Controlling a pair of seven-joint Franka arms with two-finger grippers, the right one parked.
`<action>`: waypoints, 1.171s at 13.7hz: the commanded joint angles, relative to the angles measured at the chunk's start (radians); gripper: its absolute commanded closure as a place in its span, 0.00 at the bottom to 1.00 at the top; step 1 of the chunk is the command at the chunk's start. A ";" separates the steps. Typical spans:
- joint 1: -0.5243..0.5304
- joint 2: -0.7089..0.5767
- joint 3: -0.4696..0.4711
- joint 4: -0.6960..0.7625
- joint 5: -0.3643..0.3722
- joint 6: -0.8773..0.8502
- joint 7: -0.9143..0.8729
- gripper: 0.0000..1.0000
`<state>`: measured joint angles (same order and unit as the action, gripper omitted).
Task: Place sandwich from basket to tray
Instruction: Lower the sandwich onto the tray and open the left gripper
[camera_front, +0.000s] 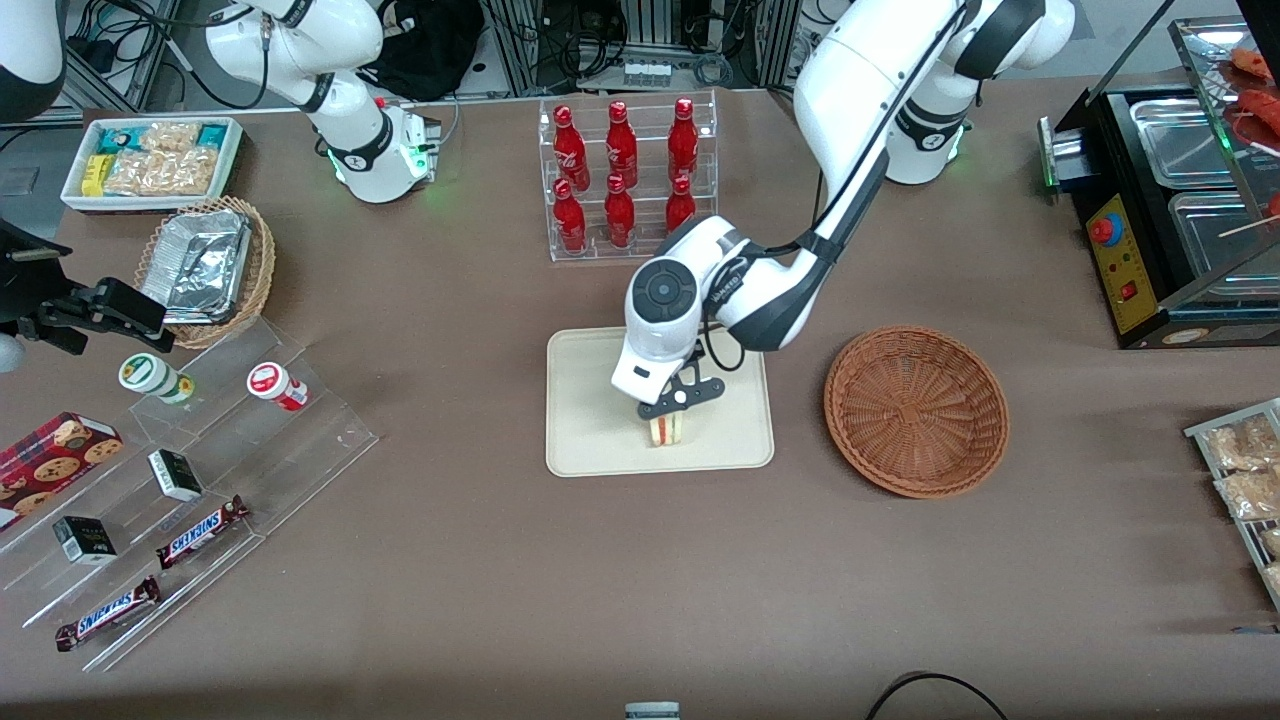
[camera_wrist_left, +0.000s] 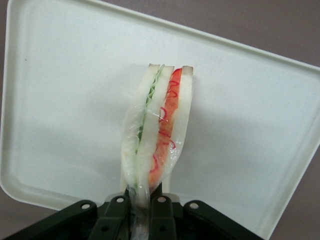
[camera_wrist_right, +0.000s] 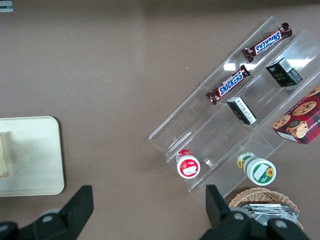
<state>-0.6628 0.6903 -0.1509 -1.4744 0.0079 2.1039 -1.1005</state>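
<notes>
The sandwich (camera_front: 667, 430) stands on edge over the cream tray (camera_front: 590, 440), its red and green filling facing the front camera. My left gripper (camera_front: 672, 414) is directly above it, shut on the wrapped sandwich (camera_wrist_left: 159, 131). In the left wrist view the black fingers (camera_wrist_left: 116, 216) pinch the clear wrap at the wedge's narrow end, with the tray (camera_wrist_left: 250, 125) filling the background. The reddish-brown wicker basket (camera_front: 916, 410) sits empty beside the tray, toward the working arm's end of the table. A sliver of the sandwich (camera_wrist_right: 4, 154) on the tray (camera_wrist_right: 40, 160) shows in the right wrist view.
A clear rack of red bottles (camera_front: 625, 175) stands farther from the front camera than the tray. Acrylic steps with candy bars and cups (camera_front: 190, 470) and a tan basket of foil trays (camera_front: 205, 265) lie toward the parked arm's end. A black food warmer (camera_front: 1170, 200) stands at the working arm's end.
</notes>
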 joint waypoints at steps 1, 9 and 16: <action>-0.034 0.008 0.016 0.020 0.033 -0.005 -0.065 0.97; -0.049 0.044 0.014 0.019 0.030 0.005 -0.117 0.89; -0.037 -0.070 0.020 0.026 0.038 -0.092 -0.108 0.00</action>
<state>-0.6935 0.6960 -0.1450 -1.4422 0.0299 2.0887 -1.1896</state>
